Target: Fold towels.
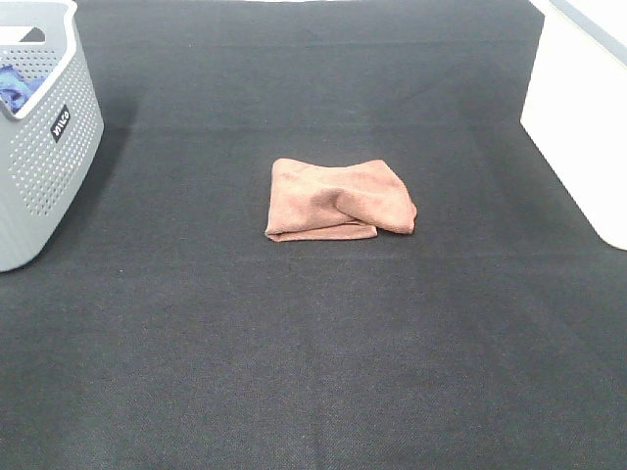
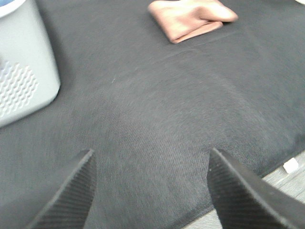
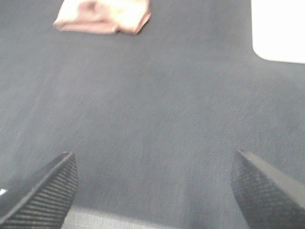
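Observation:
The reddish-brown towel [image 1: 338, 200] lies folded into a small, slightly uneven bundle in the middle of the black mat. It also shows in the left wrist view [image 2: 190, 16] and in the right wrist view [image 3: 102, 15], far from both grippers. My left gripper [image 2: 150, 191] is open and empty over bare mat near the front edge. My right gripper [image 3: 155, 188] is open and empty over bare mat too. Neither arm shows in the exterior high view. The towel's white tag is hidden.
A grey perforated laundry basket [image 1: 44, 147] stands at the far left with a blue cloth [image 1: 15, 88] inside; it also shows in the left wrist view [image 2: 24, 71]. A white box [image 1: 583, 117] stands at the right edge, seen in the right wrist view [image 3: 279, 28] as well. The black mat [image 1: 313, 352] covers the table.

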Motion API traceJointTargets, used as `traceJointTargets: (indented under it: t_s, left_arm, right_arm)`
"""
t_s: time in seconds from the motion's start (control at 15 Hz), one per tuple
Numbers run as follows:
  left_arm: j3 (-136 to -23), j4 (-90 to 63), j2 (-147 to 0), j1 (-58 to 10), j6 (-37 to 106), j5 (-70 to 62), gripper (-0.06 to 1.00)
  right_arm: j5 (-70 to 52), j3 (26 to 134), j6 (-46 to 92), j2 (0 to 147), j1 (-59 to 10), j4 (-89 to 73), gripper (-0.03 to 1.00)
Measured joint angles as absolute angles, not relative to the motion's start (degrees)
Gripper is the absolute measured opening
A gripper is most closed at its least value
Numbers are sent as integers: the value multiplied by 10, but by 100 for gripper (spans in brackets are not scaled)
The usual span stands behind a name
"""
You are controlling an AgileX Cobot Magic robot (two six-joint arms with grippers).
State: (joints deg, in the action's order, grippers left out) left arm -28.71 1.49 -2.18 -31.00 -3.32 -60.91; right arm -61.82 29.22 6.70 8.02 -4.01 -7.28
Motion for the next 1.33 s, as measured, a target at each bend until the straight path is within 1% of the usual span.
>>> traceJointTargets:
  t_s: [0.33, 0.87, 0.93, 1.07, 1.27, 1.33]
  left_arm:
    - [-287, -11, -22, -310, 7, -608, 64]
    - [-287, -11, -22, -306, 9, -607, 64]
    - [-287, -11, -22, -290, 9, -607, 64]
    - [-287, -11, -22, -236, 9, -606, 64]
    - [-287, -11, -10, -119, 9, -606, 64]
    - [-287, -11, -10, -119, 9, -606, 64]
  right_arm:
    - [-613, 291, 66, 80, -40, -73, 83]
    - [-613, 291, 66, 80, -40, -73, 83]
    - [-612, 291, 66, 80, -40, -73, 83]
    - [-612, 291, 66, 80, -40, -73, 83]
    - [-612, 291, 66, 79, -40, -73, 83]
    - [-612, 291, 66, 79, -40, -73, 83]
